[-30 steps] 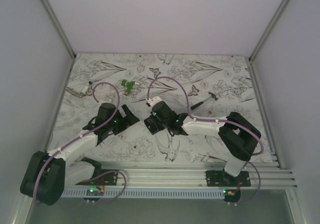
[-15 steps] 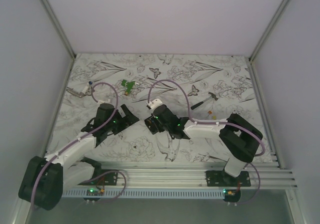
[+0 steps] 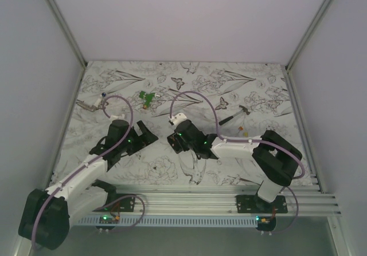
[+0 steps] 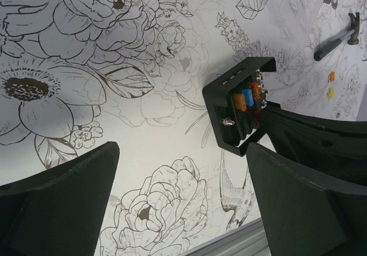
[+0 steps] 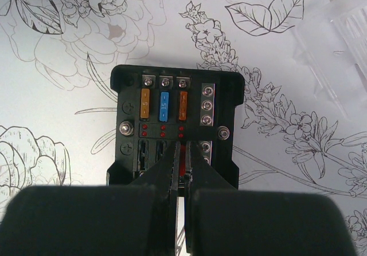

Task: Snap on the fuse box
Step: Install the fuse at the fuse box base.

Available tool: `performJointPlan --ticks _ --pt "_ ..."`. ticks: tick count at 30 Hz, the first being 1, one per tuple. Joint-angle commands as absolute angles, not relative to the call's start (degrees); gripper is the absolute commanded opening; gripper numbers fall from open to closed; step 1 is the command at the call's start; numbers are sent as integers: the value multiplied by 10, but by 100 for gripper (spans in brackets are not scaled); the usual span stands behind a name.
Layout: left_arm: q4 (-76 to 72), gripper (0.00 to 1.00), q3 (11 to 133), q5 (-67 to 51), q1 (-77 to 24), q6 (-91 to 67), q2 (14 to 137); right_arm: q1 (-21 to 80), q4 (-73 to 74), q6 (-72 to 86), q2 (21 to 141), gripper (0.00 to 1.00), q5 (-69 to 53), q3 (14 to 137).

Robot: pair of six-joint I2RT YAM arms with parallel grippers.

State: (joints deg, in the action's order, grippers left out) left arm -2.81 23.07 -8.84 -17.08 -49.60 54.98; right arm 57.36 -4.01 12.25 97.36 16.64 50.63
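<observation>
**Fuse box** (image 5: pixel 175 124): black and square, held tilted over the floral table (image 3: pixel 264 84) at centre, in front of the right arm. Its open face is tilted toward the right gripper. The far half holds a row of fuses (image 5: pixel 164 106), orange, blue, orange, with a strip of screws beside them and a row of red dots below.

**Right gripper** (image 5: pixel 181 152): jaws closed to a thin slit on a thin part of the fuse box, holding it. In the wrist view the tips sit over the near half of the box, on its centre line, and a sliver of red shows through the slit. From above, the gripper (image 3: pixel 176 140) covers most of the box.

**Left gripper** (image 4: pixel 183 153): jaws spread wide and empty, with only bare table between the fingers. The box (image 4: pixel 238 110) lies ahead of the jaws and off toward the right-hand finger, outside the gap. From above, the gripper (image 3: pixel 143 134) is just left of the right one, and apart from it.

**Clear plastic piece** (image 5: pixel 338 32): on the table beyond the box, to its right, apart from it.

**Hammer** (image 3: pixel 234 115): on the table, right of centre, well clear of both grippers.

**Green piece** (image 3: pixel 147 97): toward the far side of the table, beyond the left gripper.
</observation>
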Motion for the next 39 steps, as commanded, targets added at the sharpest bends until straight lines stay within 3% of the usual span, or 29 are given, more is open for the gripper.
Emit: performJointPlan --ticks 1,24,39 --pt "-7 100 233 -82 -165 -481 550 576 55 113 1010 0 185 497" --pt "5 99 251 -106 -166 -458 574 576 85 107 1003 1 193 505" --pt "13 100 260 -120 -169 -451 585 577 84 122 958 32 170 543"
